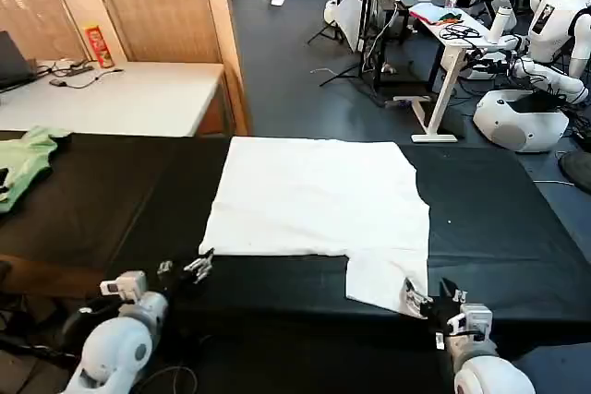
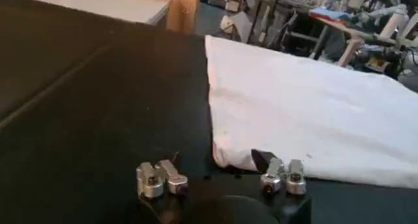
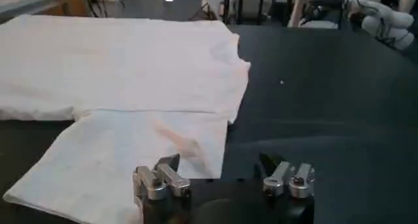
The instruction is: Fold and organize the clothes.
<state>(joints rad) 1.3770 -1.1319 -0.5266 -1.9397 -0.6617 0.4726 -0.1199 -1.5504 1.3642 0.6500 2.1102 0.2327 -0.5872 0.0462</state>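
Note:
A white T-shirt [image 1: 314, 196] lies spread flat on the black table [image 1: 499, 219], with one flap [image 1: 388, 279] reaching toward the front right. My left gripper [image 1: 189, 269] is open at the shirt's front left corner. In the left wrist view that gripper [image 2: 222, 173] has the cloth's corner [image 2: 225, 155] between its open fingers, holding nothing. My right gripper [image 1: 434, 304] is open at the flap's front corner. In the right wrist view that gripper [image 3: 223, 173] has one finger [image 3: 160, 179] over the white cloth [image 3: 130, 68], and a faint reddish shadow [image 3: 179, 140] shows on the fabric.
A light-green garment [image 1: 28, 159] lies at the table's far left. Behind it stands a white table [image 1: 129, 99] with a red can [image 1: 95, 45]. White robots [image 1: 545, 43] and desks stand across the floor at the back right.

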